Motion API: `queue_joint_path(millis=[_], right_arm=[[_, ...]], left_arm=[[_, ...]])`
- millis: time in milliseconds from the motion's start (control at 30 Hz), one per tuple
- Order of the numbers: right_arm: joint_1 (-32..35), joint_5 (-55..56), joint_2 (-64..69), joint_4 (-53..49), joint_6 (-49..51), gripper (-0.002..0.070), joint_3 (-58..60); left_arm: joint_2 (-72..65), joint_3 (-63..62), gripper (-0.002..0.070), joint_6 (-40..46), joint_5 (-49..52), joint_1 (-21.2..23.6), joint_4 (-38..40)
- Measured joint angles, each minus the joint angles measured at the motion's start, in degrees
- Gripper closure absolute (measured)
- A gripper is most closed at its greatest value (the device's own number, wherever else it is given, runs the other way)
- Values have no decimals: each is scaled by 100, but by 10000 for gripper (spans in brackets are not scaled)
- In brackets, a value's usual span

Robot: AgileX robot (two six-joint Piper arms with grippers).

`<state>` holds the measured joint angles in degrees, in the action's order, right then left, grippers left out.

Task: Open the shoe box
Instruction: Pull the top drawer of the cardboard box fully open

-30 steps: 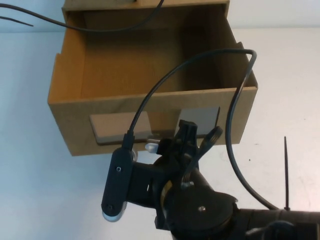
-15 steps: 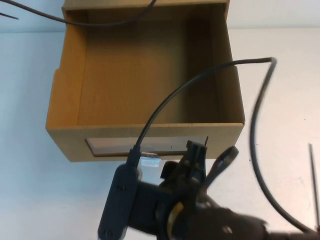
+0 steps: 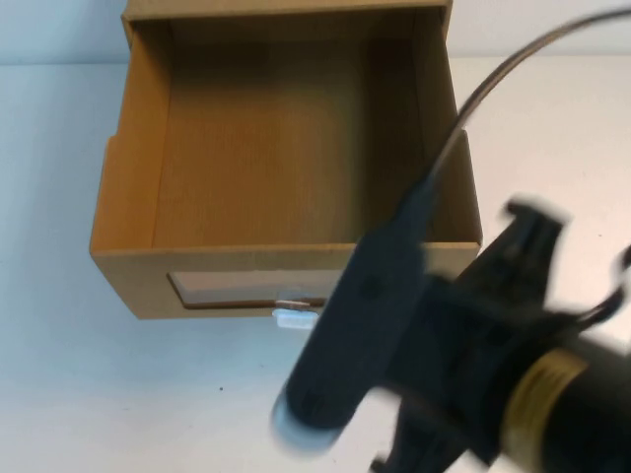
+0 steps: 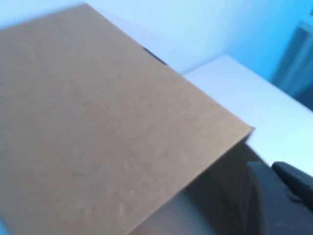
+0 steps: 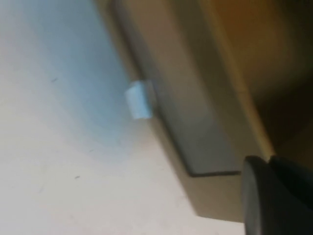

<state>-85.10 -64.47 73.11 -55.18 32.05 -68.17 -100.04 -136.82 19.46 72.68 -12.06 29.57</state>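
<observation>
The brown cardboard shoe box (image 3: 128,276) stands open at the back middle of the table, its inside bare. A grey label (image 3: 227,288) and a small white tab (image 3: 294,317) mark its front wall. My right gripper (image 3: 532,225) hovers blurred above the table, off the box's front right corner, shut and holding nothing. In the right wrist view the front wall (image 5: 195,122) and the tab (image 5: 138,100) pass close by. The left wrist view is filled by a broad cardboard panel (image 4: 98,122) of the box, with my left gripper (image 4: 283,196) dark at the corner.
The white table (image 3: 59,394) lies bare to the left of and in front of the box. My right arm's black body and wrist camera (image 3: 355,335) cover the near right part of the high view. A cable (image 3: 493,79) arcs over the box's right wall.
My right arm has drawn back from the box's front wall, rising toward the camera and to the right. Its jaws have gone from open to shut. The box stays put.
</observation>
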Motion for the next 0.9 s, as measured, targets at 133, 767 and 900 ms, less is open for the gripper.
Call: queue_joint_path(millis=[133,767,900], right_arm=[[390,-334,-293,-71,64,685,-404],[6199,1565,-1623,3397,-1686,689,-72],[6577,2156,-1826,4245,-2178,689,583]], left_arm=[[399,202,680,14,0,0,-359],[4649,6261,680,397,-2718,0,-1184],[5796,7829,680,424,-4126,0,-1351]])
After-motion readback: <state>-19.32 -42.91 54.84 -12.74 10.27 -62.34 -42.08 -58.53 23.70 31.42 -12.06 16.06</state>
